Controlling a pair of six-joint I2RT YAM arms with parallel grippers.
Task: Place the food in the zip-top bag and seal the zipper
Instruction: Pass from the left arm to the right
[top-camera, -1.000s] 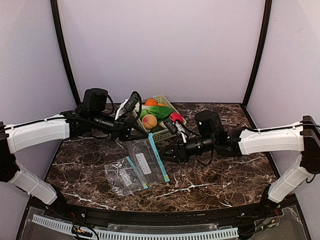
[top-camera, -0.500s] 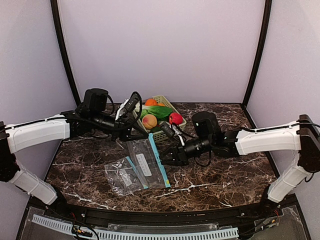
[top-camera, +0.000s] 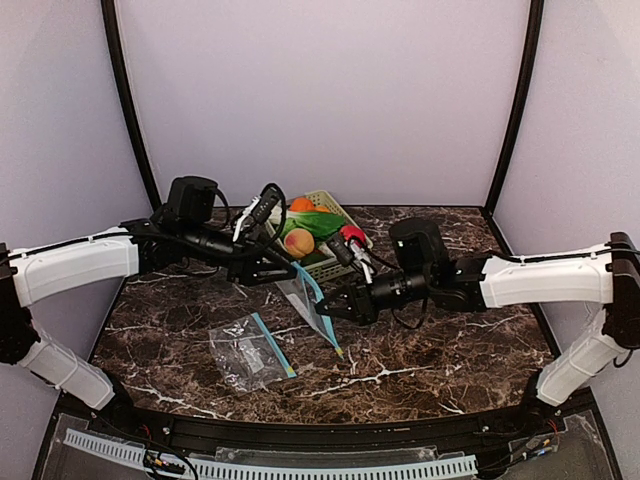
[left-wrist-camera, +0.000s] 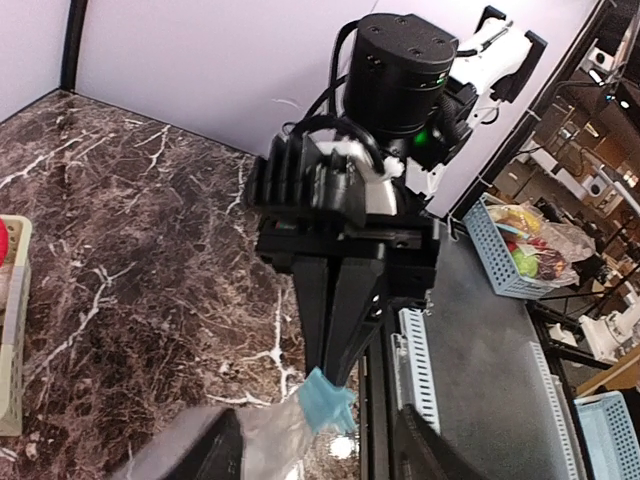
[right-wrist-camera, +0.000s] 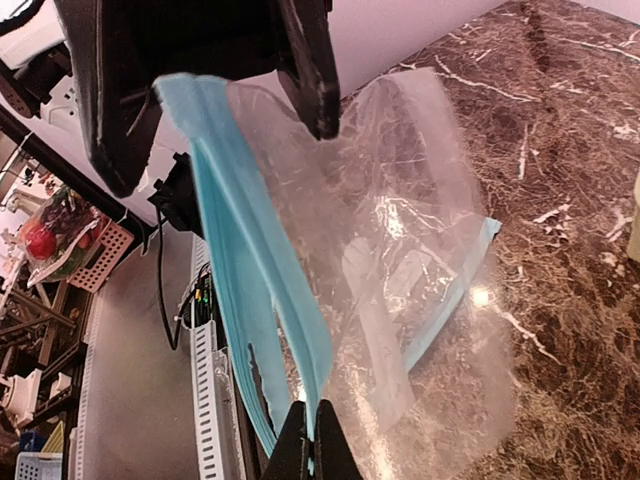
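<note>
1. While the right tool is pinched shut on the blue zipper strip of the zip-top bag, the bag hangs lifted over the middle of the table. Its clear body droops toward the marble.
2. Seen from above, the strip's long axis slants from its far end, beside the left tool, down toward the near edge. The right tool grips it partway along.
3. With its jaws apart, the left tool has its fingers on either side of the strip's upper end, and in the right wrist view they do not appear to press on it. That arm is nearer this free end. I judge the coming move depends on it closing there so the mouth can be spread.
4. Peach, orange, greens and a red apple make up the food. It sits in the basket at the far edge, just behind both tools, and none of it is in the bag.
5. Toward the near edge, left of the middle, a second bag lies flat. It is apart from the lifted one and out of the way. The tight space between the tools and the basket is the likelier hindrance.
</note>
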